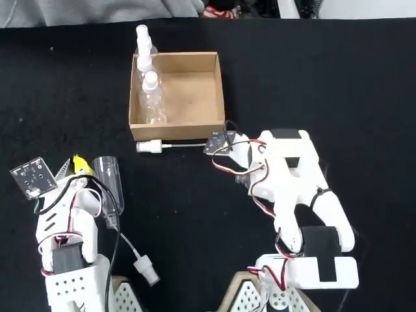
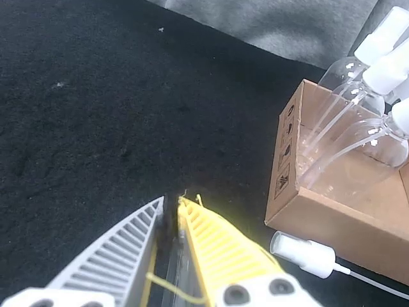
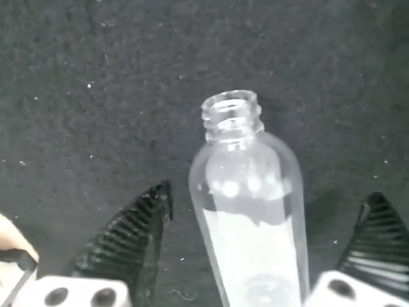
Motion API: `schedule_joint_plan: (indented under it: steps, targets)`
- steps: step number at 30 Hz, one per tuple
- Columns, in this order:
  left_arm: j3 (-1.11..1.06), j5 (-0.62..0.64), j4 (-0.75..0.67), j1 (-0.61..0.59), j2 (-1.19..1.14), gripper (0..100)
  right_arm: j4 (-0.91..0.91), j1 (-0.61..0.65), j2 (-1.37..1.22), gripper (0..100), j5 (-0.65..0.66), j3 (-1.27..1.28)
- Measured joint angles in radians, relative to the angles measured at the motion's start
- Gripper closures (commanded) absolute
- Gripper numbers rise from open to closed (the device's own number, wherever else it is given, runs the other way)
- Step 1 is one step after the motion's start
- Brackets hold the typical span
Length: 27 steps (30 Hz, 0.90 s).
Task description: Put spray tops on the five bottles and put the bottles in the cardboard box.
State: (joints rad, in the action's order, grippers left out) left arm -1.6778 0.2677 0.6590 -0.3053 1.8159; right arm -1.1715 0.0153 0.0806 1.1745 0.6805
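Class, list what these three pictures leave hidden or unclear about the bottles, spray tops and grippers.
- High view: the right arm covers the uncapped bottle lying between the fingers of the open right gripper.
- Right wrist view: that bottle's base is cut off by the frame edge.
- Left wrist view: the capped bottles in the cardboard box overlap, and their spray tops run off the edge.
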Motion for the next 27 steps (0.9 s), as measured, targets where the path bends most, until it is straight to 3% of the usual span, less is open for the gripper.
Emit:
schedule_joint_plan:
  steps: [5, 15, 22, 27]
  targets:
    - [0.0, 0.0, 0.0, 0.0, 0.0, 97, 0.002, 0.0, 0.0, 73.1, 0.0, 0.0]
    - [0.0, 0.0, 0.0, 0.0, 0.0, 97, 0.097, 0.0, 0.0, 74.6, 0.0, 0.068]
    - [0.0, 0.0, 0.0, 0.0, 0.0, 97, 0.104, 0.0, 0.0, 91.7, 0.0, 0.071]
    - [0.0, 0.0, 0.0, 0.0, 0.0, 97, 0.089, 0.0, 0.0, 94.5, 0.0, 0.071]
